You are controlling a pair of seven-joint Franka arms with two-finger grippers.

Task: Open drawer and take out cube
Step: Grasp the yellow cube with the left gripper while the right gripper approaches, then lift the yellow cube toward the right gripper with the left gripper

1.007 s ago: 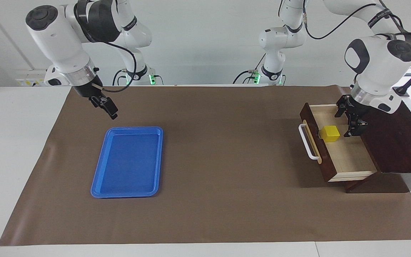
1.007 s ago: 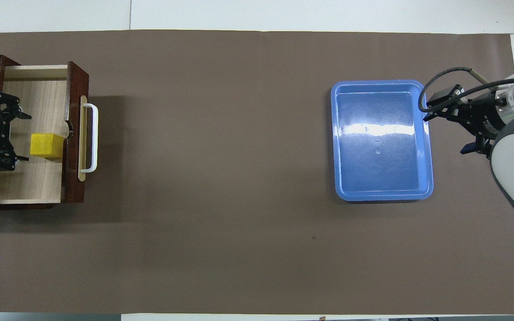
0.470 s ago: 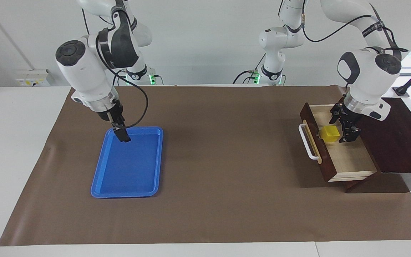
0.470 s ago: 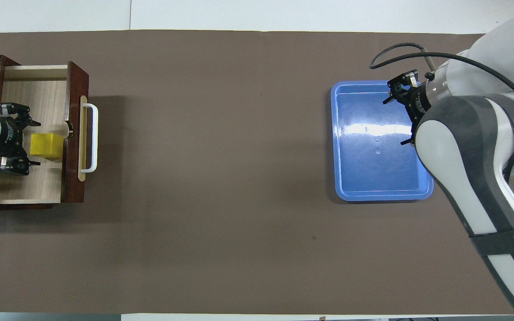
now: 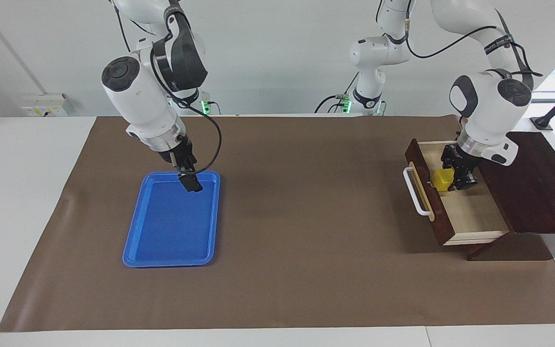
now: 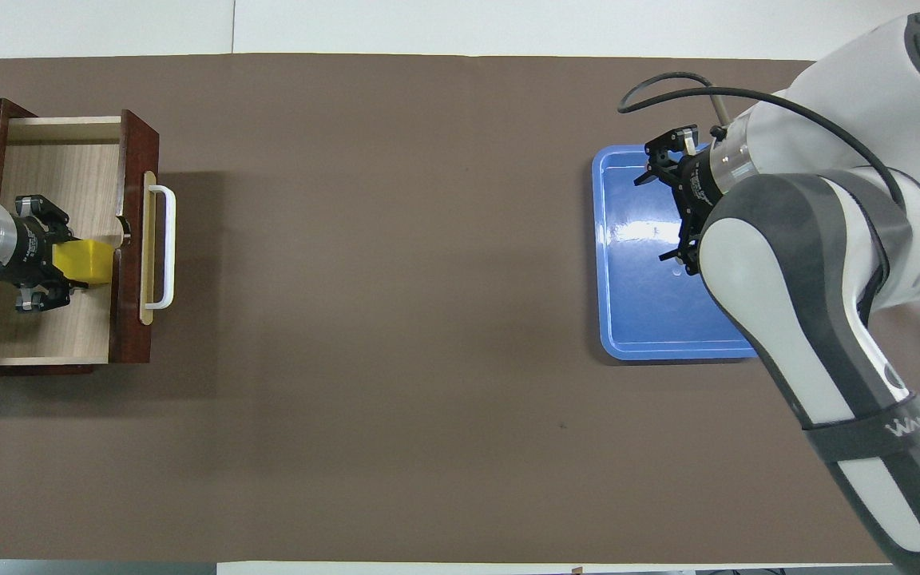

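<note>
The drawer (image 5: 475,214) stands pulled out of its dark wooden box (image 5: 540,190) at the left arm's end of the table, its white handle (image 5: 415,190) facing the table's middle. The yellow cube (image 5: 441,179) lies inside on the pale floor, close to the drawer front. My left gripper (image 5: 455,172) is down in the drawer, closing, with a finger on each side of the cube (image 6: 86,259). My right gripper (image 5: 191,182) is open and empty, hanging over the blue tray. It also shows in the overhead view (image 6: 672,201).
A flat blue tray (image 5: 162,250) lies on the brown mat (image 5: 306,241) toward the right arm's end. It holds nothing. The right arm's elbow covers one tray corner in the overhead view (image 6: 795,303).
My left gripper has come forward and down until its fingers flank the cube. My right gripper has swung from beside the tray to over it.
</note>
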